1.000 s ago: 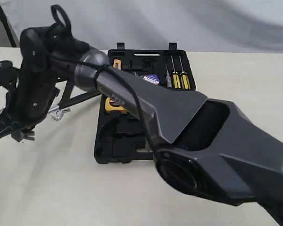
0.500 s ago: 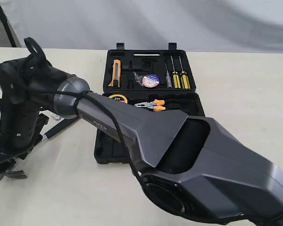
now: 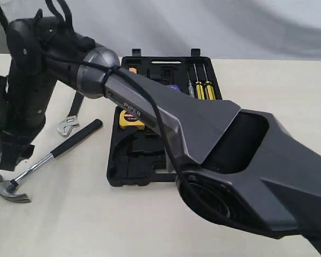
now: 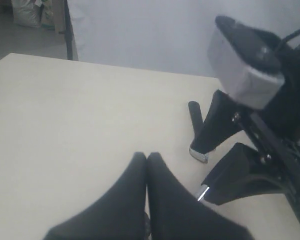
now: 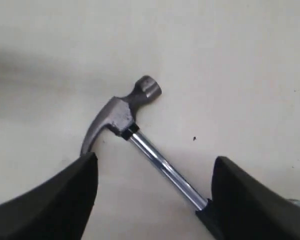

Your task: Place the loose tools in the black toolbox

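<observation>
Currently: left gripper (image 4: 146, 159), fingers pressed together, nothing between. Right gripper (image 5: 155, 162), fingers spread wide, well above claw hammer (image 5: 122, 115) shaft, not clamped. Claw hammer (image 3: 43, 160), flat on table (image 3: 69, 225), 8 o'clock from black toolbox (image 3: 136, 166). Adjustable wrench (image 3: 68, 126), on table, 9 o'clock from black toolbox, outside it. Black toolbox, lying open.

Steel and black on a pale beige surface (image 3: 80, 225).
The claw hammer (image 3: 53, 155) has a silver head and shaft with a black handle; the toolbox (image 3: 142, 163) is black, its screwdrivers (image 3: 206, 91) yellow-handled, the tape measure (image 3: 129, 120) yellow.
</observation>
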Controlling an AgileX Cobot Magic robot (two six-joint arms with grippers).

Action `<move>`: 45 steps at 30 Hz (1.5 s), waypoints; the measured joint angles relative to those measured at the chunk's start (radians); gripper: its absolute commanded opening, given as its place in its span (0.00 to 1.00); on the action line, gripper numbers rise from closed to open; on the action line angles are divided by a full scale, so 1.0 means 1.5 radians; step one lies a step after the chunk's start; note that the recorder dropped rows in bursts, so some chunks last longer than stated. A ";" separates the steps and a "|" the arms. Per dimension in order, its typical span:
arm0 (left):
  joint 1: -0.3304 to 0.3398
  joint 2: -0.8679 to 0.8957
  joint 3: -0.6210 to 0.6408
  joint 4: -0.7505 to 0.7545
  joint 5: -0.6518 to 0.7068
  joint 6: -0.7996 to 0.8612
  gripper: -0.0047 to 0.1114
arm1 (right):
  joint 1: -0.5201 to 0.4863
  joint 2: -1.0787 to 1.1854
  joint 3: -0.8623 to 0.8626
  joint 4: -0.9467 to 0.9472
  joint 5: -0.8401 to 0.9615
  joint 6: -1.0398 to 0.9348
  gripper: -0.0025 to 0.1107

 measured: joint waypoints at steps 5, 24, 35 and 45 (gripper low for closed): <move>0.000 0.000 0.000 0.000 0.000 0.000 0.05 | 0.000 0.036 0.001 -0.058 -0.001 -0.089 0.51; 0.000 0.000 0.000 0.000 0.000 0.000 0.05 | -0.004 0.104 -0.008 -0.078 -0.026 -0.186 0.45; 0.000 0.000 0.000 0.000 0.000 0.000 0.05 | -0.005 0.107 -0.008 -0.056 -0.026 -0.198 0.02; 0.000 0.000 0.000 0.000 0.000 0.000 0.05 | -0.005 0.098 -0.017 -0.057 -0.013 -0.247 0.02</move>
